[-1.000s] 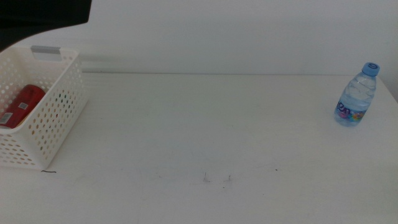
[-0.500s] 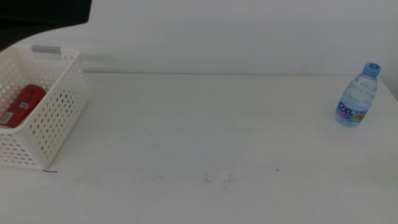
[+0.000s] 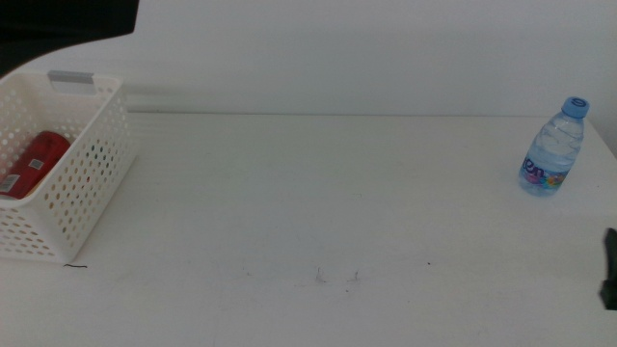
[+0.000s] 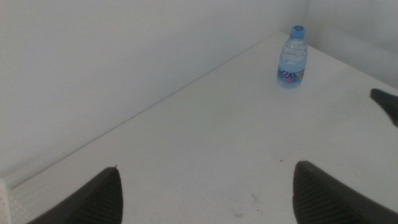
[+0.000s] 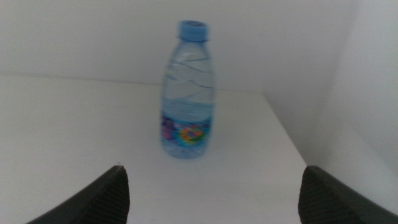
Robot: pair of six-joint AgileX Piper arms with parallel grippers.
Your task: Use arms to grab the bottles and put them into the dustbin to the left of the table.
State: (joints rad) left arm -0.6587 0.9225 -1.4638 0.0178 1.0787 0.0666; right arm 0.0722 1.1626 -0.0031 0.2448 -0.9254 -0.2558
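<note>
A clear water bottle [image 3: 554, 149] with a blue cap stands upright near the table's far right corner. It also shows in the left wrist view [image 4: 292, 57] and close up in the right wrist view [image 5: 188, 93]. My right gripper [image 5: 213, 169] is open and faces the bottle, a short way in front of it. In the middle view only its dark tip [image 3: 609, 272] shows, at the right edge. My left gripper [image 4: 207, 169] is open and empty, back over the table's left side and out of the middle view. The white perforated dustbin [image 3: 92, 183] at the left holds a red can [image 3: 34, 164].
The white table [image 3: 318, 193] runs to a white wall at the back. Its right edge lies just past the bottle. A few small dark marks [image 3: 337, 278] dot the front middle. The right gripper's dark tip [image 4: 387, 102] shows in the left wrist view.
The right gripper's dark tip has come into the middle view at the right edge. The bottle, dustbin and can have not moved.
</note>
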